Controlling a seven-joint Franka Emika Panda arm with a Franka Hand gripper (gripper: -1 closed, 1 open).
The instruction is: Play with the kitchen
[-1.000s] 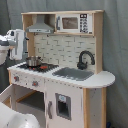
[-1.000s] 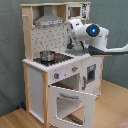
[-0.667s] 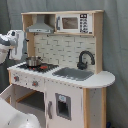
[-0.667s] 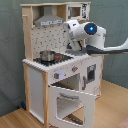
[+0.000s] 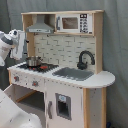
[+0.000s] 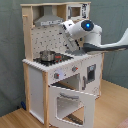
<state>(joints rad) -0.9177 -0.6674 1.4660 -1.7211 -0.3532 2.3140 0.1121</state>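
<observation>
Nearest in the second exterior view hung the oven door (image 6: 71, 102), swung out sideways and open below the white counter (image 6: 75, 62); in the first exterior view that door was partly shown at the left edge, along with the closed cupboard door (image 5: 61, 106) with its dark panel under the sink. The kitchen (image 5: 65, 65) stood against a grey-green curtain (image 5: 115, 45), on a wooden floor (image 6: 107, 112) seen only in the second exterior view.

Above the counter the arm's white wrist (image 6: 82, 29), with a blue light on it, reached in from the second exterior view's right. The gripper (image 6: 74, 46) pointed more level than down from it, toward the backsplash, just beside the hob (image 6: 54, 58); I could not tell whether its fingers were apart or together. In the first exterior view the arm (image 5: 11, 42) showed only at the first exterior view's left edge, and the gripper itself was visible there.

Beside the gripper, on the hob, sat a small steel pot (image 6: 47, 55). The steel sink (image 5: 74, 73) and black faucet (image 5: 85, 59) were plain in the first exterior view, but the arm blocked them in the second. Behind rose the dotted backsplash (image 5: 60, 49), the grey hood (image 5: 40, 26) and a toy microwave (image 5: 74, 23).
</observation>
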